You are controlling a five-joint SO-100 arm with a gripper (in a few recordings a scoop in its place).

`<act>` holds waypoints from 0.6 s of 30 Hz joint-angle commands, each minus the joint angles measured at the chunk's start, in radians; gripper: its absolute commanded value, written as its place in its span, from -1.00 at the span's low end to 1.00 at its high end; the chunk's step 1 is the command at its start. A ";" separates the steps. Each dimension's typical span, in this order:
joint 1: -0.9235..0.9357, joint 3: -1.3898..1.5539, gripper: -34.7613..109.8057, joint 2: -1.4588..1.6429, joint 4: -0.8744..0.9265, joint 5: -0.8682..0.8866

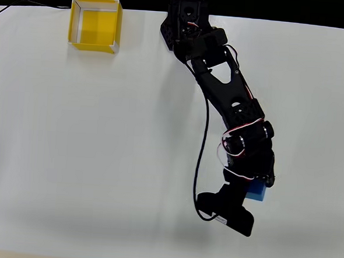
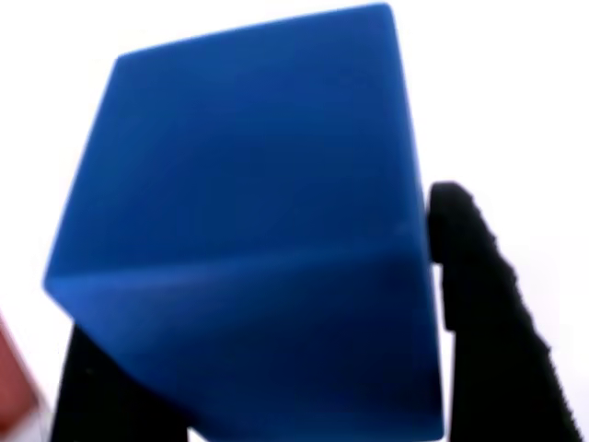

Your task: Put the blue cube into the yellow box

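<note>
Blue cube [image 1: 258,193] is down near the front right part of the white table [image 1: 100,159] in the overhead view, mostly tucked under the end of the black arm [image 1: 226,97], so only a small corner of bright blue peeks out on the right side of the gripper [image 1: 251,183]. Up close in the wrist view the cube [image 2: 248,230] takes up nearly the whole shot, sitting tilted with one edge running across toward the camera, plain matte faces, the lower one a bit darker. One black finger [image 2: 479,304] is pressed right against the cube's right side, and there's more black of the other finger [image 2: 101,396] at the lower left, touching the cube's bottom corner. So the jaws are clamped onto the cube from both sides. Can't tell from either view whether the cube is off the table or resting on it.

Yellow box [image 1: 95,24] is way over at the back left corner of the table, well apart from the cube and the gripper. It's open on top, with pale thin wall edges and a yellow floor, and it's got nothing inside.

The arm's base is at the back edge, around the middle, and the arm stretches diagonally toward the front right. A black cable [image 1: 201,148] hangs along its left side.
</note>
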 commanded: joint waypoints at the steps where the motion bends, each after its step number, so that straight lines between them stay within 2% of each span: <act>1: 0.186 0.023 -0.48 0.242 -0.083 -0.130; 10: 0.546 0.206 -0.48 0.319 -0.276 -0.295; 18: 0.864 0.577 -0.48 0.565 -0.397 -0.431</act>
